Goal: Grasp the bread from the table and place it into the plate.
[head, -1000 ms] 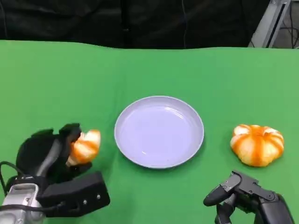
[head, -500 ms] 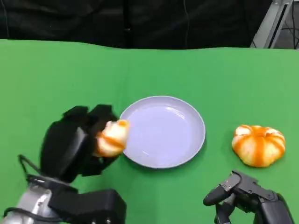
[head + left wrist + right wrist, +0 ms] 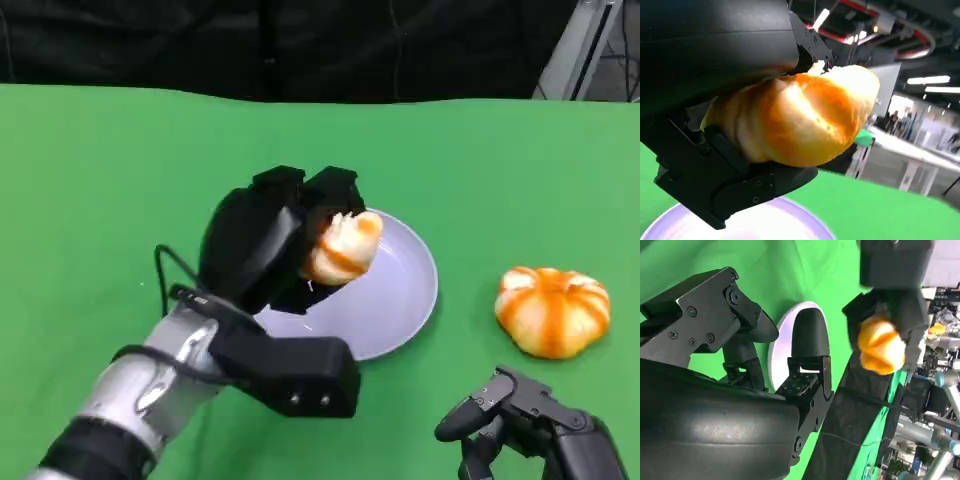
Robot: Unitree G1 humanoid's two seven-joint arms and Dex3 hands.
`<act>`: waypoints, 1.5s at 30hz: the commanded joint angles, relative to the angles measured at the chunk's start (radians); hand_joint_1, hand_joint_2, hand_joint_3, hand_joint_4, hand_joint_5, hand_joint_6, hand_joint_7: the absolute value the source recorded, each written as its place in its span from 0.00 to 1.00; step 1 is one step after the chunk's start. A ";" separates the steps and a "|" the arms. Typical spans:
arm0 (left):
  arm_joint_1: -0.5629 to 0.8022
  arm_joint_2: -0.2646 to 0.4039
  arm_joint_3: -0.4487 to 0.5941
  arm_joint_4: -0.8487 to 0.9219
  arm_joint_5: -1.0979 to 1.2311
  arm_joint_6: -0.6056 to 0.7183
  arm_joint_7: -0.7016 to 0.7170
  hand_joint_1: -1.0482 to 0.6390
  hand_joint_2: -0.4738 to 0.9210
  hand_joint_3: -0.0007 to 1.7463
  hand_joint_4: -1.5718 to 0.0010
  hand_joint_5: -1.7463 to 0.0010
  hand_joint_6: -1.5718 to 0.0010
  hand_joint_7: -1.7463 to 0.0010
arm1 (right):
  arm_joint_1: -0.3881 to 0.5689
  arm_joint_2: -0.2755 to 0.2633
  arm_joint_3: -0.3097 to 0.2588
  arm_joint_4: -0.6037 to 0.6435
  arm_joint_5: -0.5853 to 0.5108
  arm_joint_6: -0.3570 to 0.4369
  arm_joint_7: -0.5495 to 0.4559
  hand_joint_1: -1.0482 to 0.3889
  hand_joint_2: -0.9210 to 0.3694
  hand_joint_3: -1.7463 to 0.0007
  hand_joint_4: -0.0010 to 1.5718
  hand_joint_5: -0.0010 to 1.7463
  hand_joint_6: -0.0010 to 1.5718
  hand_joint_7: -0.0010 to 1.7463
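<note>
Gripping the bread [image 3: 343, 248] above the plate [image 3: 405, 300], the left hand [image 3: 270, 240]; right hand [image 3: 520, 415] empty, fingers apart.

Golden bread [image 3: 343, 247] held above the lavender plate [image 3: 400, 300].
</note>
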 commanded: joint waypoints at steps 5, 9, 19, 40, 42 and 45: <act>-0.101 -0.029 -0.048 0.108 -0.041 0.086 -0.213 0.41 0.92 0.22 0.72 0.51 0.62 0.82 | 0.010 -0.007 -0.001 -0.009 -0.007 -0.005 -0.009 0.75 0.34 0.32 0.42 0.93 0.46 0.74; -0.093 -0.017 -0.070 0.036 -0.026 0.208 -0.399 0.22 1.00 0.17 0.97 0.82 0.87 0.98 | 0.011 -0.011 -0.001 -0.010 -0.008 -0.007 -0.008 0.74 0.33 0.33 0.42 0.93 0.46 0.74; -0.075 0.009 -0.110 -0.070 -0.017 0.350 -0.606 0.10 1.00 0.26 1.00 1.00 0.99 1.00 | 0.013 -0.010 -0.003 -0.013 0.002 -0.004 -0.007 0.74 0.33 0.33 0.41 0.94 0.46 0.74; 0.315 0.126 0.218 -0.385 -0.491 0.004 -0.579 0.33 1.00 0.16 0.71 0.79 0.74 0.92 | 0.052 0.002 0.014 -0.036 0.004 -0.005 -0.011 0.74 0.33 0.32 0.41 0.94 0.47 0.75; 0.391 0.110 0.265 -0.419 -0.591 -0.040 -0.589 0.41 1.00 0.15 0.63 0.70 0.64 0.90 | 0.056 0.001 0.014 -0.039 -0.001 -0.006 -0.013 0.73 0.34 0.32 0.41 0.93 0.47 0.75; 0.477 0.093 0.307 -0.453 -0.685 -0.086 -0.605 0.48 1.00 0.11 0.52 0.59 0.49 0.89 | 0.053 -0.004 0.012 -0.036 -0.010 -0.012 -0.014 0.72 0.34 0.32 0.41 0.93 0.47 0.75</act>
